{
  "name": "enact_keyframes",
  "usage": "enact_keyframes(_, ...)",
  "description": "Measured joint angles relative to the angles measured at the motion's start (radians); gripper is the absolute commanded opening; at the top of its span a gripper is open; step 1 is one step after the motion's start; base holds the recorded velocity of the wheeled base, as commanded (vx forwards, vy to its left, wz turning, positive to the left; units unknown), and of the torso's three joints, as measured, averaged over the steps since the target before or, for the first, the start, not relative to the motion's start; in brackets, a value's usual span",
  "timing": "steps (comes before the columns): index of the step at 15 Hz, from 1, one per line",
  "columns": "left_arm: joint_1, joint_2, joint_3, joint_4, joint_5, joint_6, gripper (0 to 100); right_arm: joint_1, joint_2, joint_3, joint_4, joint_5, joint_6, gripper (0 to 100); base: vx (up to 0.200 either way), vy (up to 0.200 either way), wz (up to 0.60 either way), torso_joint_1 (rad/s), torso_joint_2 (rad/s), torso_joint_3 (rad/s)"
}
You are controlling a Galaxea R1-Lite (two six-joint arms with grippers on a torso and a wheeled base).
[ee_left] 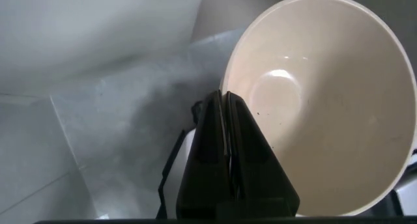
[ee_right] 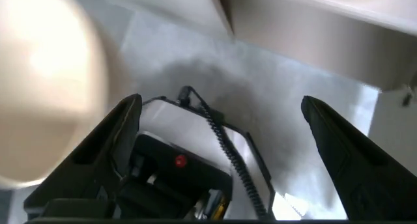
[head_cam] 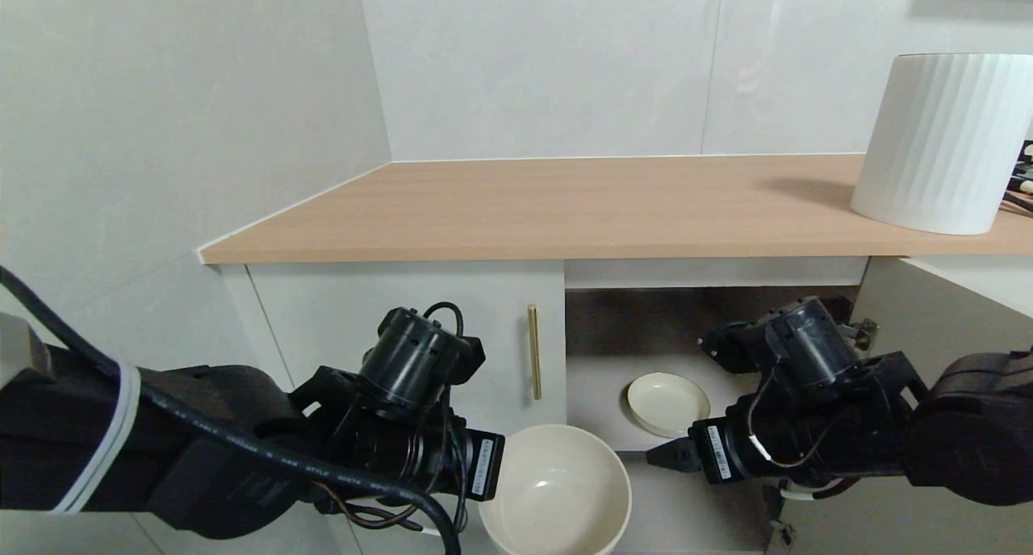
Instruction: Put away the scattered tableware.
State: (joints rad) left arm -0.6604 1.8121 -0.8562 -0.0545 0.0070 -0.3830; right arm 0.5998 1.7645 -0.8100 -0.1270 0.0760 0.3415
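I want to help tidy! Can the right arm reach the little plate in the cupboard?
Probably yes: the right gripper is open and empty, close before the open cupboard, with nothing between it and the small plate.

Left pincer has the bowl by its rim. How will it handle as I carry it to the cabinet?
The bowl looks rigid, probably ceramic or melamine, so it should not flex. Its glossy inside suggests a slick surface; the left pincer pinches only one spot on the rim, so it may pivot or slip. Likely chips if dropped.
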Motion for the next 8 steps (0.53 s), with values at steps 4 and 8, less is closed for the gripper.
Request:
enact_keyframes(4,-0.026,0.018,0.002,-0.002,0.033,0.0,0,0.063,-0.027,-0.003,0.001,0.001,0.014,100,0.0,0.0,0.0,0.0,0.0,0.0)
enact_keyframes(8,-0.046,0.014,0.003,-0.002,0.044,-0.001,0,0.098,0.026,-0.019,-0.003,-0.004,0.022,100,0.0,0.0,0.0,0.0,0.0,0.0)
